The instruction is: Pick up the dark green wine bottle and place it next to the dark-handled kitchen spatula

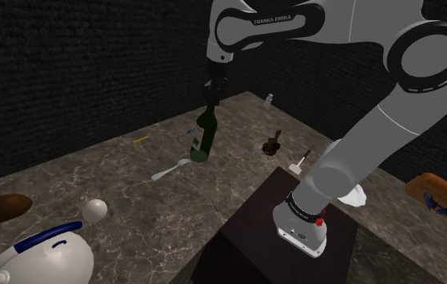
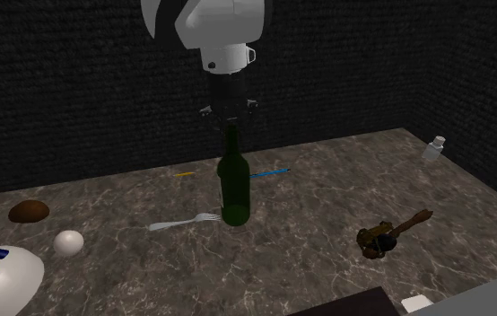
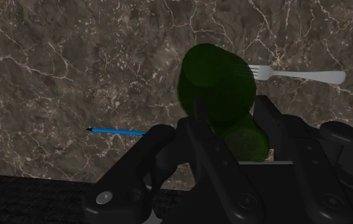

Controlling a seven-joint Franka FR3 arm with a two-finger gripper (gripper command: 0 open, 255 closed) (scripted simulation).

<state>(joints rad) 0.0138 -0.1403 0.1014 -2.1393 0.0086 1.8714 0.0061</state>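
We see a dark marble counter (image 1: 93,173) under a black brick wall. Over it the white Franka arm (image 1: 407,97) rises from its dark box stand (image 1: 250,234), which sits at five o'clock in the shoulder view. At that view's eight o'clock corner lies a white domed vessel (image 1: 40,258) with a blue handle; we cannot tell what it holds. At the four o'clock edge sits an orange-brown object (image 1: 444,194) with a blue patch we cannot make out. The dark green wine bottle (image 2: 234,184) is near the middle of the counter, neck up beneath the hand. We cannot tell whether its base touches the marble, and the dark glass hides any contents. The black gripper (image 2: 231,126) points straight down onto it, clamped on the neck. In the wrist view its two fingers (image 3: 216,159) press the slim green neck from either side, with the bottle's broad shoulder beyond them. In the second exterior view a silver fork (image 2: 182,222) lies at the bottle's eight o'clock, its tines just beside the base. In the shoulder view a brown handled tool (image 1: 272,145) lies at the bottle's three o'clock. Past it, at four o'clock, is the dark-handled spatula (image 1: 298,166) with its white blade, near the stand and well apart from the bottle. In the second exterior view a brown oval lump (image 2: 29,212) and a white ball (image 2: 69,242) lie toward the bottle's nine o'clock. A blue pen (image 2: 269,172) lies at its one o'clock, a yellow pencil (image 2: 184,174) at eleven, and a small clear shaker (image 2: 433,148) stands near the counter's edge at two o'clock.
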